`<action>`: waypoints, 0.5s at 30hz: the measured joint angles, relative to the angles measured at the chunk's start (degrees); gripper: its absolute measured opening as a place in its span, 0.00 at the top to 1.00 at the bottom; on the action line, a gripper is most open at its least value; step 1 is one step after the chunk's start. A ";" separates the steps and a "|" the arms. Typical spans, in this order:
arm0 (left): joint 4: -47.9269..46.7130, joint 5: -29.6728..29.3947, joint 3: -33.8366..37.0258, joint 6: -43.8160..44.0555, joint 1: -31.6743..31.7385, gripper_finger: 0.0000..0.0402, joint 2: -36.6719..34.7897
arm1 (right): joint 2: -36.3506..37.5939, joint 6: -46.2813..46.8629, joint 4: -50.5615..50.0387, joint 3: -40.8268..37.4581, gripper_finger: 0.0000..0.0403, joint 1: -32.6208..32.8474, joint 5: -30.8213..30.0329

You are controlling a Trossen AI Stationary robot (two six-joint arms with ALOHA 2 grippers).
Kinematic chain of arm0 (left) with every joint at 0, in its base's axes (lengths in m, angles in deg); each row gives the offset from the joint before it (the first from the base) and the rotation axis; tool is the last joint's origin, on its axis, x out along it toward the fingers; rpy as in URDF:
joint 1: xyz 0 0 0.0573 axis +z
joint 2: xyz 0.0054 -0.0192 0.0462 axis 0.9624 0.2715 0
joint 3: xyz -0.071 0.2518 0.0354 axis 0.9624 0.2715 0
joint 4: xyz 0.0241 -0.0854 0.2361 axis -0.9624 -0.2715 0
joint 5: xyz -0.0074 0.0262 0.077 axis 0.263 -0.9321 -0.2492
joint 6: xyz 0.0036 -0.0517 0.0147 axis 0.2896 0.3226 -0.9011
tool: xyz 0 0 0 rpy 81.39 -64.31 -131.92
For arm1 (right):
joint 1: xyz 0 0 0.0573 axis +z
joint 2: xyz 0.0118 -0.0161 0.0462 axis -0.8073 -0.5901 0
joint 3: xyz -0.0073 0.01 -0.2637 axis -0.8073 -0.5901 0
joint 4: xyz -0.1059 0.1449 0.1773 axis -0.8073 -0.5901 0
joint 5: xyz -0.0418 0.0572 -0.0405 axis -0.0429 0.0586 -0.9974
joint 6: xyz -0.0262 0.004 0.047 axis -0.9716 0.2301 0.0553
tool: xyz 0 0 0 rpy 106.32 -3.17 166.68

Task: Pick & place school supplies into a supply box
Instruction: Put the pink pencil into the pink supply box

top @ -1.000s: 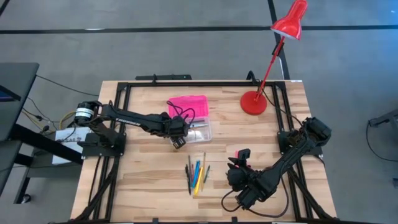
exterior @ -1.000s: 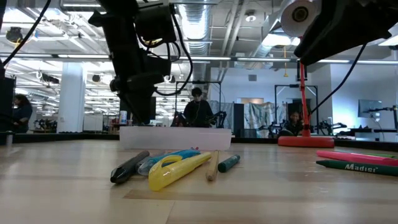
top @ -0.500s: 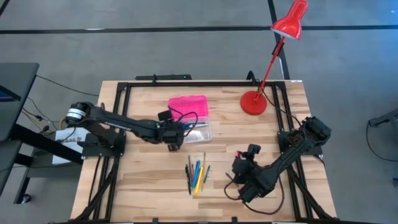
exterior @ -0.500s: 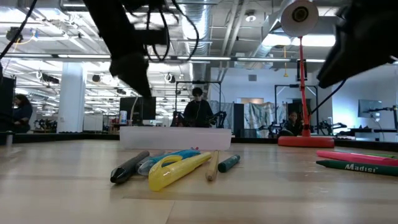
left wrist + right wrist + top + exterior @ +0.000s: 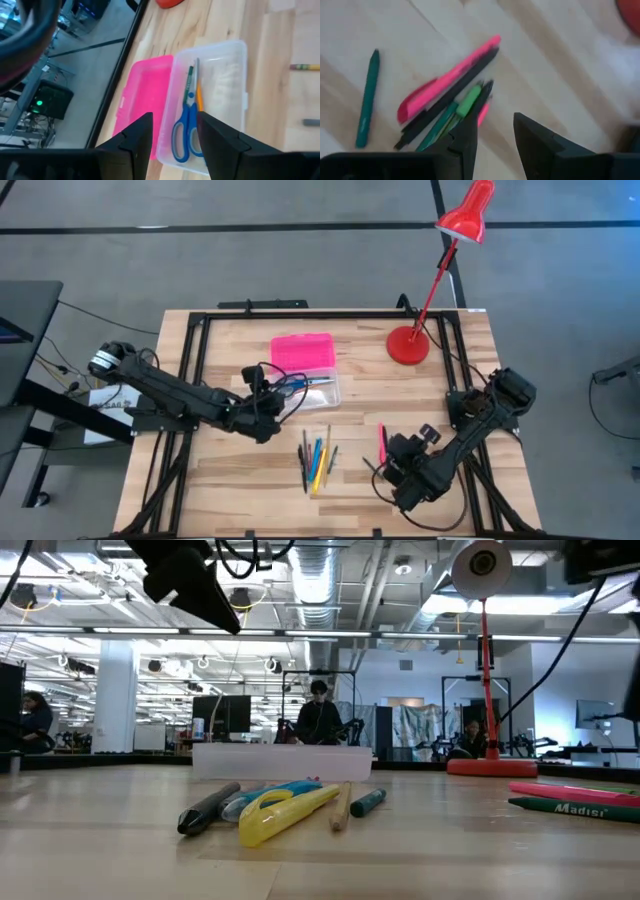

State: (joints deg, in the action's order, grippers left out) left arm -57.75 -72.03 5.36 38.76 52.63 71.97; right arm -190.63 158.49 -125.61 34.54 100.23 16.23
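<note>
The supply box stands open at the table's middle, its pink lid (image 5: 303, 350) folded back and its clear base (image 5: 320, 388) nearer me. In the base (image 5: 220, 85) lie blue-handled scissors (image 5: 185, 131), a green pen and an orange one. My left gripper (image 5: 273, 402) hovers open and empty off the box's near left corner, raised above the table (image 5: 195, 585). Several school supplies (image 5: 318, 460) lie in a loose bundle near the front edge. A pink marker (image 5: 381, 442) and more pens (image 5: 452, 100) lie just left of my right gripper (image 5: 400, 458), which is open and empty above them.
A red desk lamp stands with its base (image 5: 407, 345) at the far right of the table, and its arm leans out over the back edge. A teal crayon (image 5: 367, 97) lies apart from the pens by the right gripper. Black frame rails (image 5: 300, 315) edge the table.
My left gripper has stayed by the box's near left corner, rising and rolling. My right gripper has shifted toward the table's right edge and turned its wrist, and the pink marker now shows beside it. Neither gripper's gap has changed.
</note>
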 joint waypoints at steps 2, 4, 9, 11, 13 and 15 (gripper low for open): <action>-0.05 0.17 0.00 0.67 -0.69 0.63 0.13 | 0.00 2.54 0.10 0.00 0.71 1.25 0.80; 0.00 0.18 0.02 1.77 -1.37 0.63 0.13 | 0.00 4.63 0.83 -0.11 0.71 2.51 2.02; -0.06 0.15 0.11 3.28 -2.84 0.63 0.13 | 0.00 8.99 5.87 -2.14 0.71 6.43 4.92; 0.00 0.21 0.11 3.51 -3.26 0.63 0.13 | 0.00 10.74 8.79 -3.44 0.71 8.10 6.03; 0.12 0.07 0.11 3.52 -3.66 0.63 0.13 | -0.02 12.37 11.37 -4.22 0.71 9.81 6.32; 0.31 -0.61 0.11 3.54 -3.91 0.63 0.13 | -0.02 13.75 12.82 -4.42 0.71 11.29 6.32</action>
State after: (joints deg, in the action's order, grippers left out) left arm -57.44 -72.65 5.48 42.31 48.72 72.09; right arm -190.65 172.24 -112.79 30.12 111.52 22.54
